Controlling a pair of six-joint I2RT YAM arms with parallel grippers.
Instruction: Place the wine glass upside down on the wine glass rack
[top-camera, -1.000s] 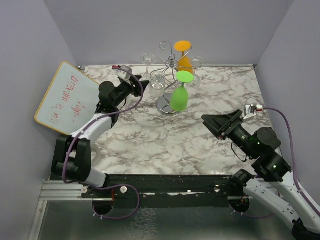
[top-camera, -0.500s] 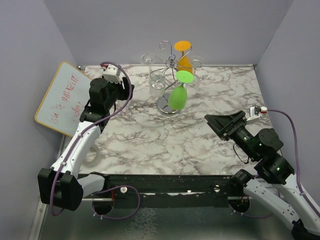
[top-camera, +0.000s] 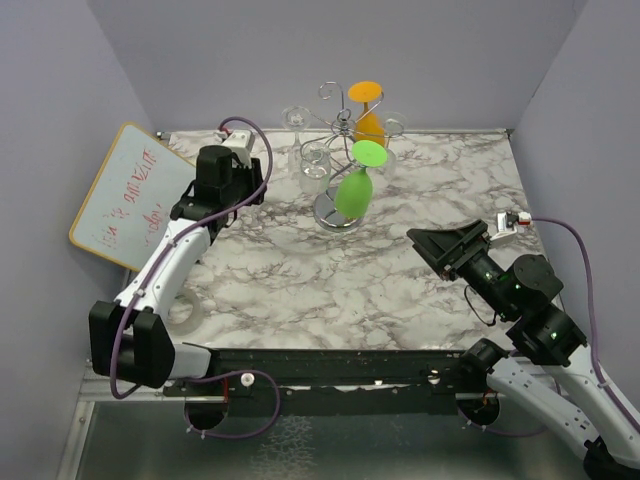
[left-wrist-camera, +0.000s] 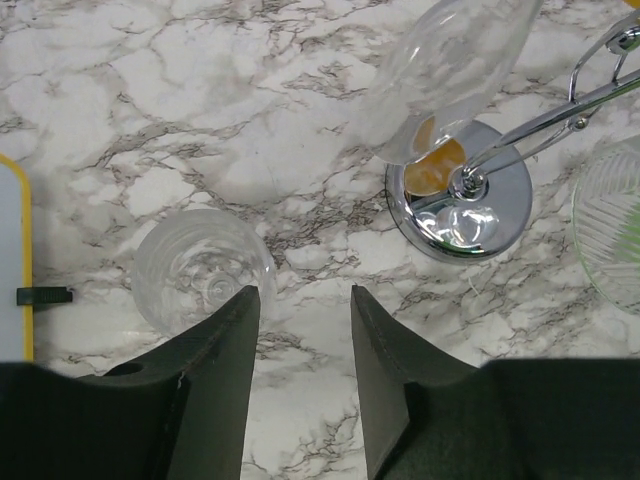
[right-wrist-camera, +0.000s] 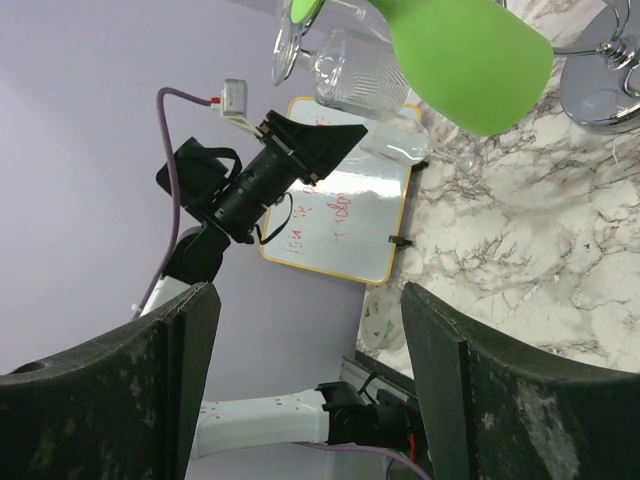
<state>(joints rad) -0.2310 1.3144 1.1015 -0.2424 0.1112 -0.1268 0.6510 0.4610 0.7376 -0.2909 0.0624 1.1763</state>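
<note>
Overhead looks down, wrist views closer — all share the rack (top-camera: 328, 212).

Bright, even light from above. Faint soft shadows fall on the white marble surface (top-camera: 400, 270). Glare spots the silver wire wine glass rack (left-wrist-camera: 460, 215) at its base.

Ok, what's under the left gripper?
Bare marble table shows between the left gripper's fingers. A clear glass stands beside one finger, its near edge covered by it.
</note>
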